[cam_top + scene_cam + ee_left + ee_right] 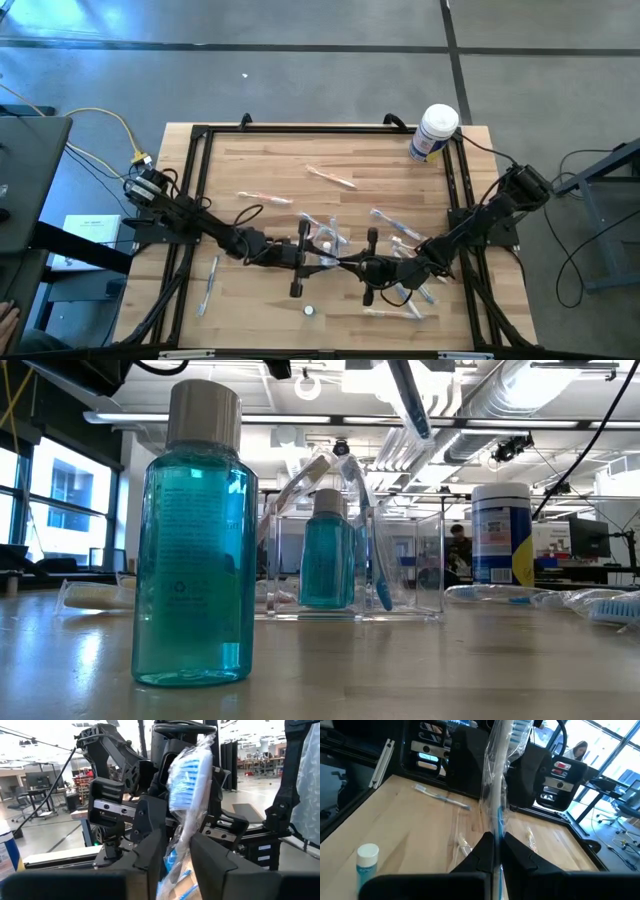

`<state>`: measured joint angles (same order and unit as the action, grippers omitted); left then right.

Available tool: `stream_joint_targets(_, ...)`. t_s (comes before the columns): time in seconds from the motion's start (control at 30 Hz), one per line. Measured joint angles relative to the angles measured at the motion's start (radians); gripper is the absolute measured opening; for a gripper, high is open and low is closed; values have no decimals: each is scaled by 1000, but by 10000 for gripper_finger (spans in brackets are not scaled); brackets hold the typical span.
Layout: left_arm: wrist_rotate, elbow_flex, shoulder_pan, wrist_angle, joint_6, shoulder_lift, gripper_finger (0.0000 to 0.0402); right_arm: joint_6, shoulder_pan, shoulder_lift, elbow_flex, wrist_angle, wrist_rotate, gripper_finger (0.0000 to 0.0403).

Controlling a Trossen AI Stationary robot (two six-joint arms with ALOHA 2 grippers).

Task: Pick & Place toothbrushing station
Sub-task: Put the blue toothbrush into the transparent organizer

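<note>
The see-through toothbrushing station (pixel 405 565) stands on the table, with a small blue bottle (pixel 327 555) and toothbrushes in it. My left gripper (pixel 318 260) and my right gripper (pixel 352 266) meet nose to nose above the table's middle. The right one is shut and the left one is still closing on one plastic-wrapped toothbrush (pixel 187 780), which stands nearly upright with its blue-and-white head up. Its lower end (pixel 420 420) shows high in the low view. A larger blue bottle (pixel 190 540) stands near the front edge. My left gripper is closing on the wrapped toothbrush's handle (pixel 179 851) with its two fingers, below the head. The fingers come in level from the table's left and lie across the brush. The brush is lifted clear and stands nearly upright. My right gripper pinches the same brush by its wrapped handle (pixel 497 832) between its two fingers, which come in level from the table's right, across the brush. The brush rises above the fingers (pixel 482 852), clear of the table.
A white tub with a blue label (pixel 435 130) stands at the far right corner. Several wrapped toothbrushes lie scattered on the wood, such as one at the far middle (pixel 330 177) and one at the near left (pixel 210 283). A black frame (pixel 195 190) borders the table.
</note>
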<state>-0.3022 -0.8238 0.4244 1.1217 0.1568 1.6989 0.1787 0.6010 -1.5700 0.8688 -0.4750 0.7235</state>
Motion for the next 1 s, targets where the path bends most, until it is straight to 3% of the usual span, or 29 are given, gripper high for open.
stream_joint_targets(0.2, -7, 0, 12, 0, 8, 0, 13, -9, 0, 0, 1, 8, -3, 9)
stream_joint_targets(0.37, -16, 0, 19, 1, 34, 0, 7, -29, 0, 0, 2, 17, -17, 24)
stream_joint_targets(0.7, -15, 0, 35, 13, 40, -1, 4, -23, 3, -1, 2, 28, -16, 143)
stream_joint_targets(0.8, -75, 0, 56, 12, 54, -7, 4, -12, 24, 1, 1, 28, 52, 187)
stream_joint_targets(1.0, -241, 0, 114, -35, 71, -47, 3, 133, 125, 30, 0, -23, 311, 242)
